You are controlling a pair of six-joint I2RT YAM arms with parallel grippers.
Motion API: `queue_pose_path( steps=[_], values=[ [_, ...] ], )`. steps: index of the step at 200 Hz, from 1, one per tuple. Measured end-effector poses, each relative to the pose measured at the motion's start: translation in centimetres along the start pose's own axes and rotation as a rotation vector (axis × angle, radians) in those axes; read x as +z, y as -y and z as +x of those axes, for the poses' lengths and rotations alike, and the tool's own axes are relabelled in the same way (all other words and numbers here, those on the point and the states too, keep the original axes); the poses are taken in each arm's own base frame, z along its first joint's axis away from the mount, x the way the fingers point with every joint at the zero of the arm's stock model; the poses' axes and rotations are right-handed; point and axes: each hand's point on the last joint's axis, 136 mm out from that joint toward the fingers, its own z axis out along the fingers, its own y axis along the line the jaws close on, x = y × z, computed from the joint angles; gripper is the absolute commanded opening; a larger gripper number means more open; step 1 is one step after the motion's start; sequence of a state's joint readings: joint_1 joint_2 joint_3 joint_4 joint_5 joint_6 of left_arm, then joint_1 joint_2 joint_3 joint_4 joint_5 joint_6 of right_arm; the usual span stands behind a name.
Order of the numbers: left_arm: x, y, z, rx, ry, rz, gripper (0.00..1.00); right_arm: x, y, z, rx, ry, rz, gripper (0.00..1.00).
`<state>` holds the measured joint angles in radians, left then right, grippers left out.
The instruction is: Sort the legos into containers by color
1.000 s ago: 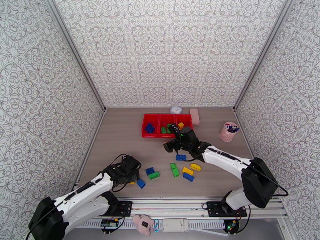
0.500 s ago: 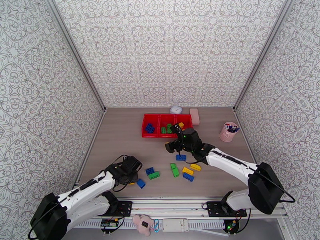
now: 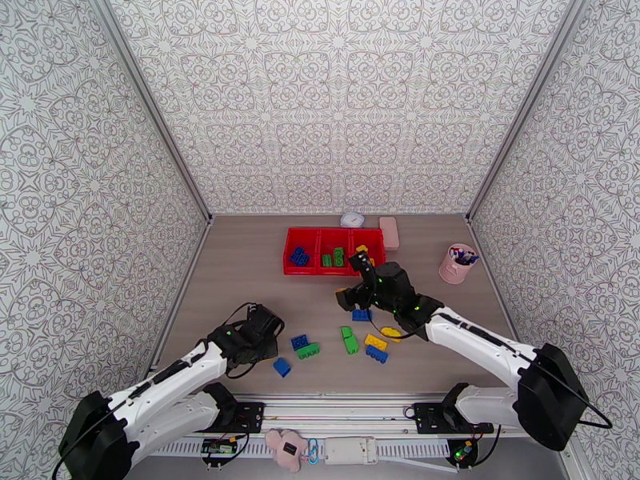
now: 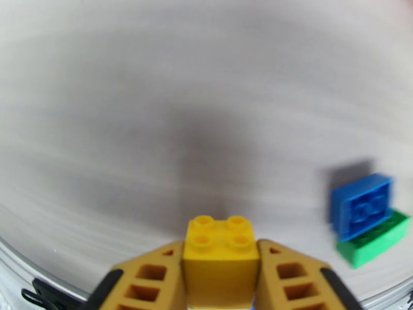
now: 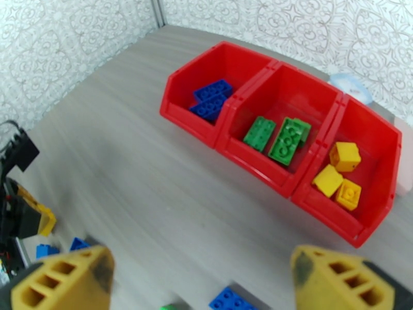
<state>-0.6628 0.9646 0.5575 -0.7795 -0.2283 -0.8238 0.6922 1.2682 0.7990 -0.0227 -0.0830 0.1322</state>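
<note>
Three joined glossy red plastic bins [image 5: 253,164] line the wood-grain table's [image 3: 240,266] far edge, with studded bricks [image 5: 268,135] inside by colour. Left gripper [image 4: 222,269] clamps a square yellow four-stud brick [image 4: 222,244] near the near-left corner. Right gripper [image 5: 201,277] gapes wide, empty, over open mid-table.

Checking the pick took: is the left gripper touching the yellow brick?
Touching. The left wrist view shows the left gripper clamping the yellow brick, both fingers flush against its sides.
</note>
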Motion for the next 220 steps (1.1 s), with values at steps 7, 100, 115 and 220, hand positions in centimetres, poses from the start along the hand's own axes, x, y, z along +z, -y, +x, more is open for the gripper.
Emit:
queue_pose_path(
  steps=[7, 100, 115, 220],
  values=[
    [-0.4, 0.6, -0.8, 0.003, 0.031, 0.026, 0.25, -0.4, 0.0, 0.0, 0.002, 0.007, -0.001, 0.94],
    [-3.0, 12.9, -11.3, 0.063, 0.311, 0.371, 0.21, -4.1, 1.0, -0.2, 0.043, 0.116, 0.061, 0.94],
    [-3.0, 15.3, -13.0, 0.082, 0.338, 0.420, 0.21, -4.9, 1.6, -0.2, 0.053, 0.142, 0.095, 0.94],
    [0.3, 30.3, -22.3, 0.231, 0.444, 0.585, 0.20, -7.2, 4.6, 0.5, 0.074, 0.181, 0.262, 0.94]
  ],
)
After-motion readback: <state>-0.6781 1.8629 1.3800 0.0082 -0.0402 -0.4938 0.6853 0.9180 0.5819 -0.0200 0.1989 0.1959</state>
